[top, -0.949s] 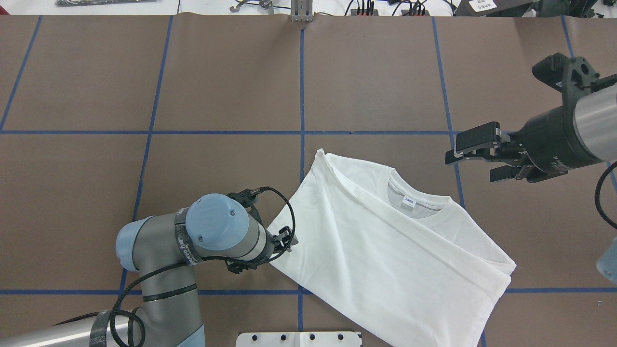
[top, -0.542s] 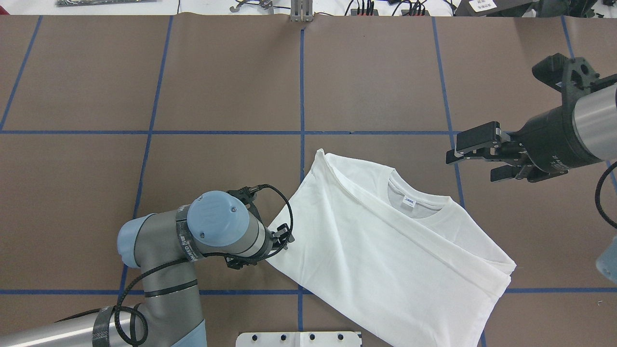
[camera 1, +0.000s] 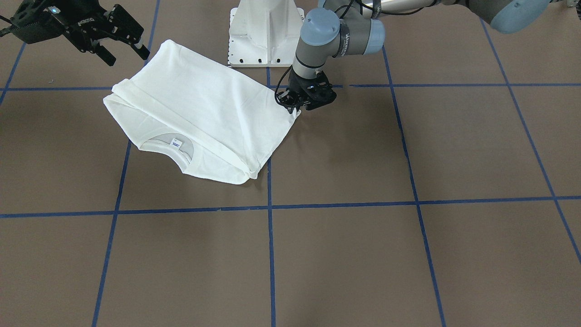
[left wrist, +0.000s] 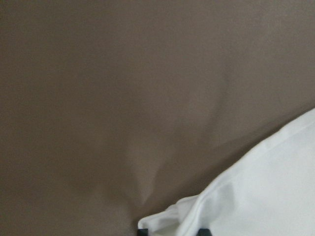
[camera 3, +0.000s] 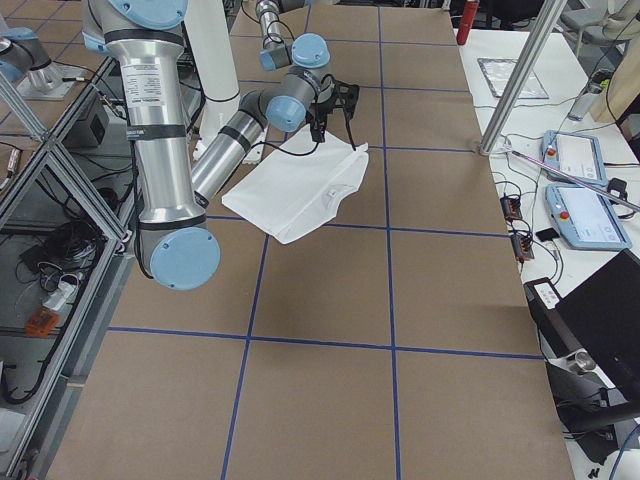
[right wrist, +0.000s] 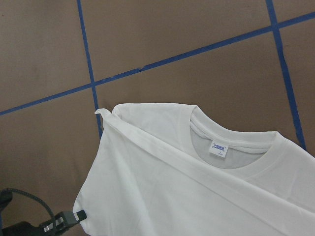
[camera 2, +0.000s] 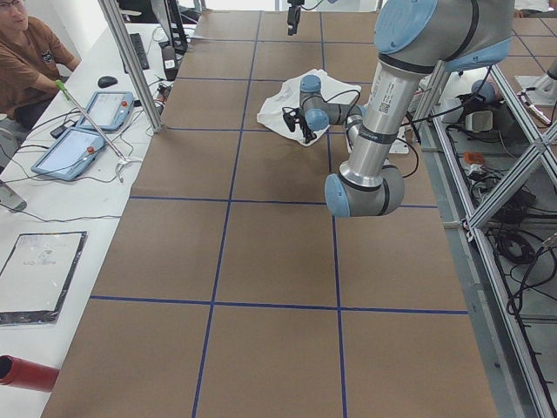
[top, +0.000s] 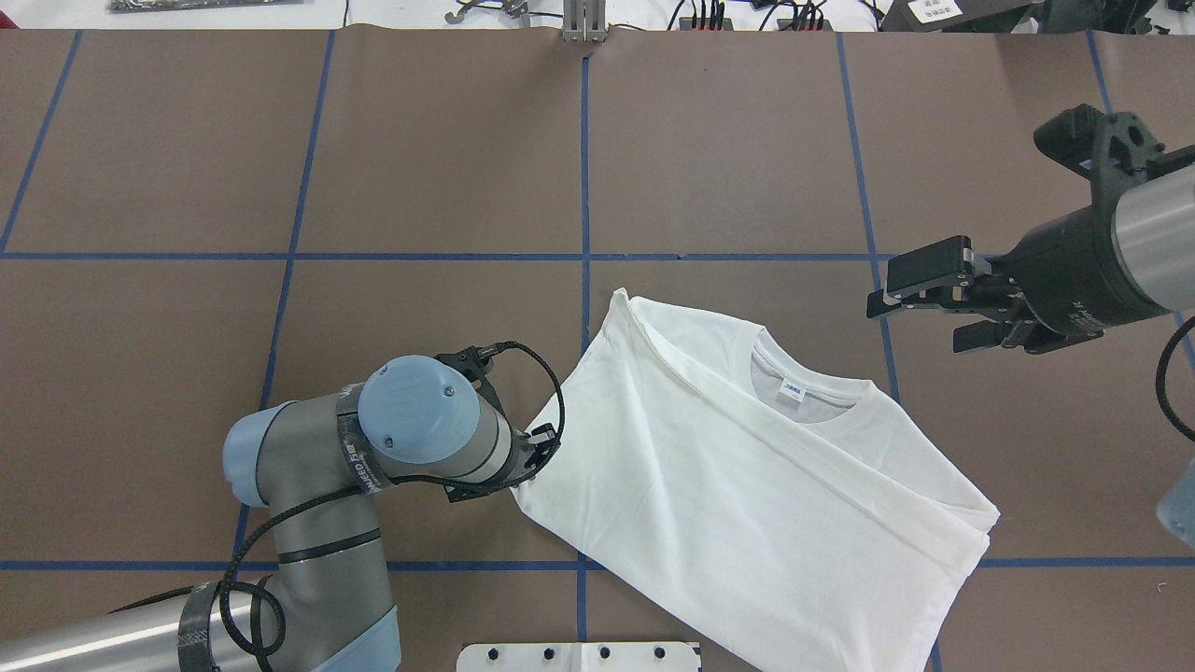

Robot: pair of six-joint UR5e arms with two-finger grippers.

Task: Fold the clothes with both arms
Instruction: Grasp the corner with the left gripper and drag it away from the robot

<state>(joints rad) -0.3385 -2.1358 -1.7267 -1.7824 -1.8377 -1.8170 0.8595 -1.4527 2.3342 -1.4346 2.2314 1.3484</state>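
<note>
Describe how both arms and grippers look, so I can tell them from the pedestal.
Left arm and right arm: grey metal tubes with light-blue round joint caps. A black cable loops round the left wrist, past a black band with lettering. Left gripper and right gripper: black, two-fingered.

"ROBOTIQ" on right pincer (camera 1: 128,56), label (right wrist: 220,147) in shirt (top: 747,485) collar — print unreadable
</note>
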